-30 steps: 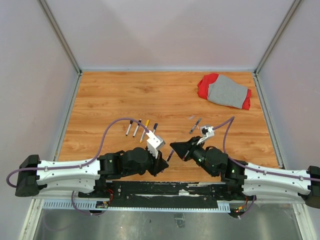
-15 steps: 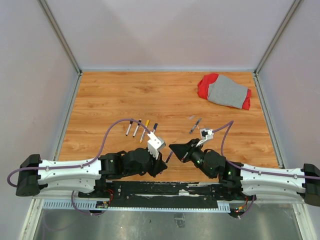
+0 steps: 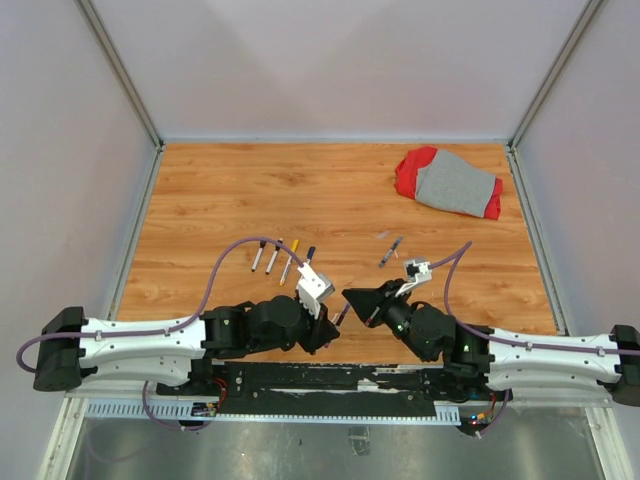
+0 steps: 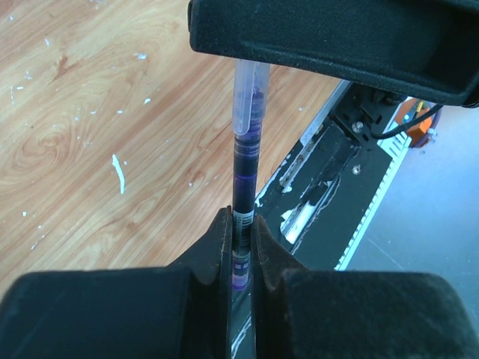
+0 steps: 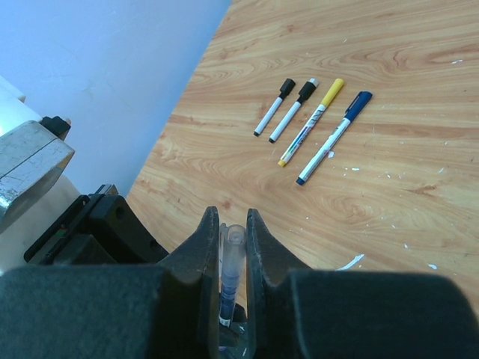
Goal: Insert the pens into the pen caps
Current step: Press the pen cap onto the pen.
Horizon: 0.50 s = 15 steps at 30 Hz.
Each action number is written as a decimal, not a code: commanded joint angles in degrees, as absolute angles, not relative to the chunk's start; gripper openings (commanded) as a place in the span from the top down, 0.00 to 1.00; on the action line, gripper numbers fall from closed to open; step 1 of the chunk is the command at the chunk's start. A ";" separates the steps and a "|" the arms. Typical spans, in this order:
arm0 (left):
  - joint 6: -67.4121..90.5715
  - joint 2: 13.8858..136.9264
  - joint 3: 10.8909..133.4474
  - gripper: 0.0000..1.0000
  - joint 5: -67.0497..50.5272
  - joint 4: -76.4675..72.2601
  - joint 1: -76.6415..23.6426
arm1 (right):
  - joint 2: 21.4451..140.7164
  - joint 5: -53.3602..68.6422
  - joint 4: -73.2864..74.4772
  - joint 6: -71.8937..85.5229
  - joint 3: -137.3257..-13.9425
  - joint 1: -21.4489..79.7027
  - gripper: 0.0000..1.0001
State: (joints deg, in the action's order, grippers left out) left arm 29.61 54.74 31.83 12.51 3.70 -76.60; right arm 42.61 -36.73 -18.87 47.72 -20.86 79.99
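Four pens (image 5: 311, 122) lie capped in a row on the table (image 3: 250, 190), and a fifth pen (image 3: 390, 250) lies apart to the right (too small to tell whether it is capped). The purple pen (image 4: 243, 187) looks mid-insertion, held off the table between the arms: the left gripper (image 4: 239, 217) is clamped on its barrel, the right gripper (image 5: 230, 215) is clamped on the translucent cap (image 4: 249, 97), and the cap seems only partly seated. Both arms stretch low along the near edge, wrists angled inward, jaws facing tip to tip.

Beyond the row of pens (image 3: 283, 258), bare counter (image 3: 250, 190) gives passage; a cloth (image 3: 450, 183) obstructs far right of them.
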 commanded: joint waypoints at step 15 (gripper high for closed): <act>30.14 53.62 33.88 1.00 22.69 -24.52 -75.06 | 44.51 -20.95 -9.41 53.35 -18.28 81.74 0.99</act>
State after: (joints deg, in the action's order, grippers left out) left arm 30.41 54.83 29.12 12.45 -3.16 -76.66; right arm 40.51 -36.99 -18.63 51.27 -20.03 79.48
